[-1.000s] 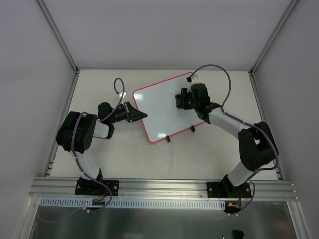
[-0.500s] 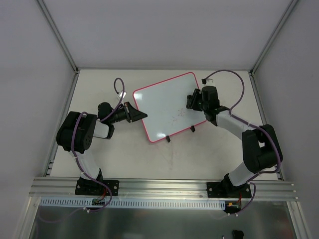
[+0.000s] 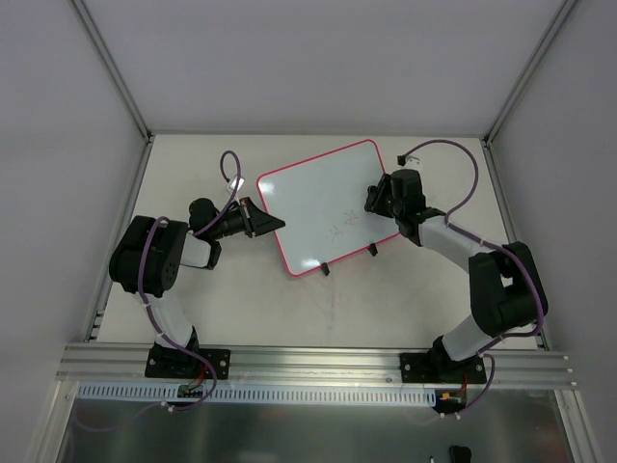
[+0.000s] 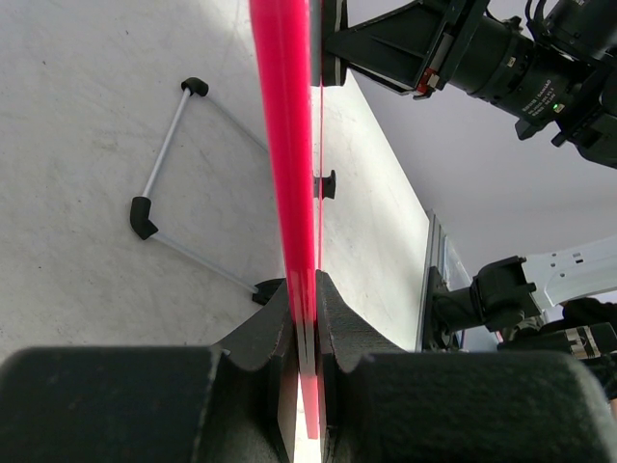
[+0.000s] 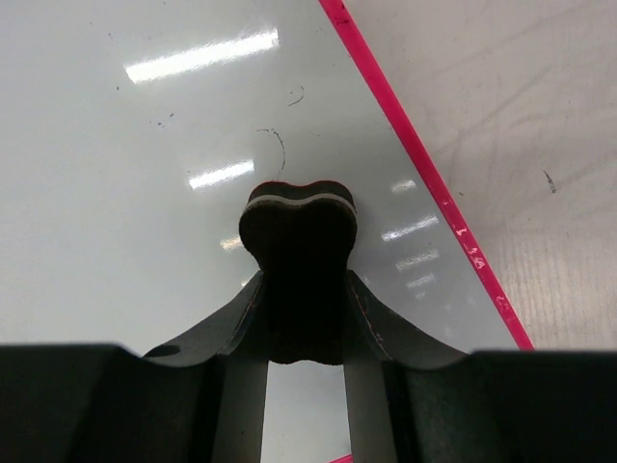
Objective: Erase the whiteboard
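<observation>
Whiteboard [image 3: 308,198] bears faint unreadable marks [image 5: 277,145] near eraser [image 5: 297,217] in right gripper [image 5: 301,289].

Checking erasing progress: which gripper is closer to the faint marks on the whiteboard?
Right. The right gripper, holding an eraser, rests on the whiteboard just beside the faint marks; the left gripper clamps the board's left edge, farther away.

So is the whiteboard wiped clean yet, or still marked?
Still marked: the whiteboard shows faint scribbles near the right gripper, and thin strokes lie beyond its eraser in the wrist view.
</observation>
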Available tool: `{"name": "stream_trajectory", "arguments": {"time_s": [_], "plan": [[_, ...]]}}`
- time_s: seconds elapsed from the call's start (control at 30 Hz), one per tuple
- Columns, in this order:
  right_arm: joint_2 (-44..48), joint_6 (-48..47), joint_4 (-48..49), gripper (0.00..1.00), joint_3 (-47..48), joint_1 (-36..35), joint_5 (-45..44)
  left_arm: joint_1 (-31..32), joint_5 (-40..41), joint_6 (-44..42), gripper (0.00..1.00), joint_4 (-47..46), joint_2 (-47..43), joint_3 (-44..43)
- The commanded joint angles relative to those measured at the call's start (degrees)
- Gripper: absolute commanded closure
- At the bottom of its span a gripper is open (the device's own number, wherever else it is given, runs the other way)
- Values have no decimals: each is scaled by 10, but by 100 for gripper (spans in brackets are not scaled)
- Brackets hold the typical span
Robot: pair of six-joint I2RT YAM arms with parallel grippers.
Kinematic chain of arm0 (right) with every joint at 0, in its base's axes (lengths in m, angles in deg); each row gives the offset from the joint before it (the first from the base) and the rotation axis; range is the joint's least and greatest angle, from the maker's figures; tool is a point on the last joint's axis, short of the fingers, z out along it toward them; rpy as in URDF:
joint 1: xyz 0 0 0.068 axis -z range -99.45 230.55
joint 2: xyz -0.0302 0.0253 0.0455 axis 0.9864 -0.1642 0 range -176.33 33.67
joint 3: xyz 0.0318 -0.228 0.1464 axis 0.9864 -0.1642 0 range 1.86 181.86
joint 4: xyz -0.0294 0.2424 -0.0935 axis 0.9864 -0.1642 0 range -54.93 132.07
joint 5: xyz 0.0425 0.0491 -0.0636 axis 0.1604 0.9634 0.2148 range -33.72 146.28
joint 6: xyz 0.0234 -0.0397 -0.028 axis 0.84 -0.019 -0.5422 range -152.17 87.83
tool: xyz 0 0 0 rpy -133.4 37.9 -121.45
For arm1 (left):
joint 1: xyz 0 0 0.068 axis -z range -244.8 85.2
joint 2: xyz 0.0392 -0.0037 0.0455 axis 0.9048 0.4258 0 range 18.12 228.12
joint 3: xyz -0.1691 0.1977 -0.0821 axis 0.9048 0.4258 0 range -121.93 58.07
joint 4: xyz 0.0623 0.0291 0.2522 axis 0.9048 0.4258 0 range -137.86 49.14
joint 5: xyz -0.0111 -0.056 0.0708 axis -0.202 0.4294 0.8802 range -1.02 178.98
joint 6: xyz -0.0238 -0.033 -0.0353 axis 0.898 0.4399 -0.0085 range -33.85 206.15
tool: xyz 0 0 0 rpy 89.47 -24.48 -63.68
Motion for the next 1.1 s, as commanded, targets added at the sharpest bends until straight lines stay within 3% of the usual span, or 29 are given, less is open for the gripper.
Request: {"name": "stream_trajectory", "arguments": {"time_s": [0.0, 0.5, 1.07], "plan": [[-41, -27, -78, 100, -19, -9, -63, 4, -16, -45, 100, -214, -4, 1], [-73, -34, -91, 100, 60, -211, -87, 5, -17, -44, 100, -214, -10, 5], [-140, -66, -84, 100, 142, -319, -39, 5, -18, -44, 100, -214, -12, 5]]}}
